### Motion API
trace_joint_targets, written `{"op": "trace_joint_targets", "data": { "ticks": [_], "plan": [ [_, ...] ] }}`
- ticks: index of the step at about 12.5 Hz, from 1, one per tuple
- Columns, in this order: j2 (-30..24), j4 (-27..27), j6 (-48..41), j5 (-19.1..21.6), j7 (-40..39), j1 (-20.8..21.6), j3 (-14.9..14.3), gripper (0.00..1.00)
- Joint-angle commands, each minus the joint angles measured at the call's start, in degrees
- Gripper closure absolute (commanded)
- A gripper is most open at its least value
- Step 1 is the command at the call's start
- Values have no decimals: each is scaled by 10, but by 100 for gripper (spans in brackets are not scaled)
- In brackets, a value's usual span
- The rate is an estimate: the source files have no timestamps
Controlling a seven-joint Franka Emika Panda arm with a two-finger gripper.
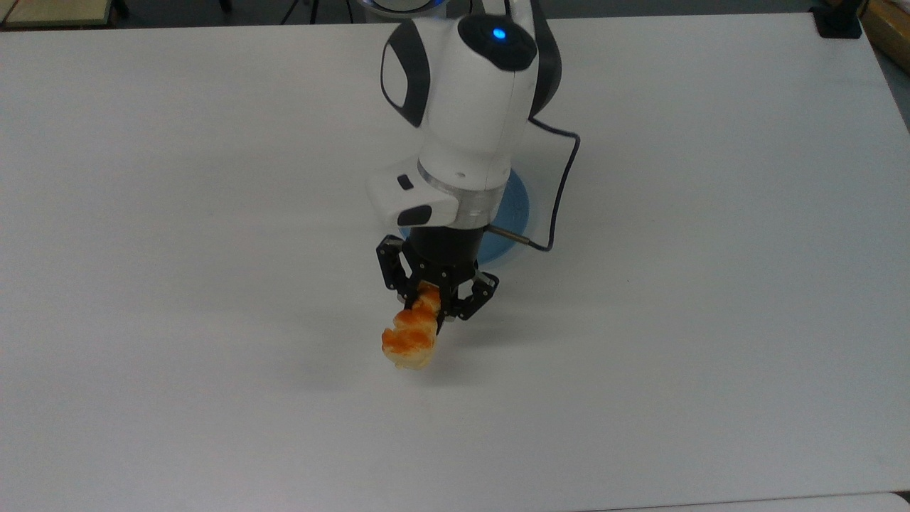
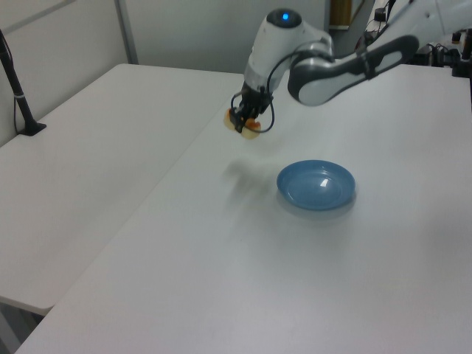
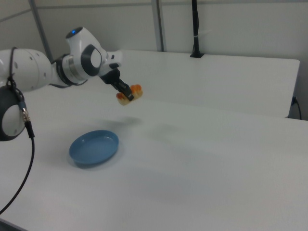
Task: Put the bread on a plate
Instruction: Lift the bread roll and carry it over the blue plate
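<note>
Claw: the gripper (image 1: 426, 302) is closed on the middle of the bread (image 1: 410, 333), so the loaf sticks out on both sides of the fingers.
Bread: it is held up in the air, well above the table (image 2: 221, 280). Its shadow is seen on the table below it in the left view.
Why held high: the bread is likely kept up so it can be carried over the raised rim without bumping it.
Plate: the plate (image 2: 316, 184) is empty and lies flat on the table, off to the left view's right of the bread.
In the right view: the plate (image 3: 94, 147) is seen lower and to the right view's left of the bread (image 3: 129, 95).
Next step, as a guess: the bread must be moved over the plate and lowered before it is let go.
Risk: with only the middle pinched, the loaf could tip or slip.
</note>
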Motion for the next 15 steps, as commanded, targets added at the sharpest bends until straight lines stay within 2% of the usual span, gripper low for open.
{"op": "trace_joint_targets", "data": {
  "ticks": [1, 3, 5, 7, 12, 13, 15],
  "plan": [
    [-113, -53, -95, 108, -109, 3, -8, 62],
    [-184, -95, -151, 156, -173, 3, -8, 62],
    [-222, -150, -155, 163, -185, 6, -6, 61],
    [-234, -213, -156, 162, -202, 16, 2, 60],
    [-223, -310, -148, 144, -201, 34, 16, 60],
    [-208, -310, -148, 134, -195, 37, 16, 60],
    [-175, -303, -130, 116, -168, 39, 16, 51]
  ]
}}
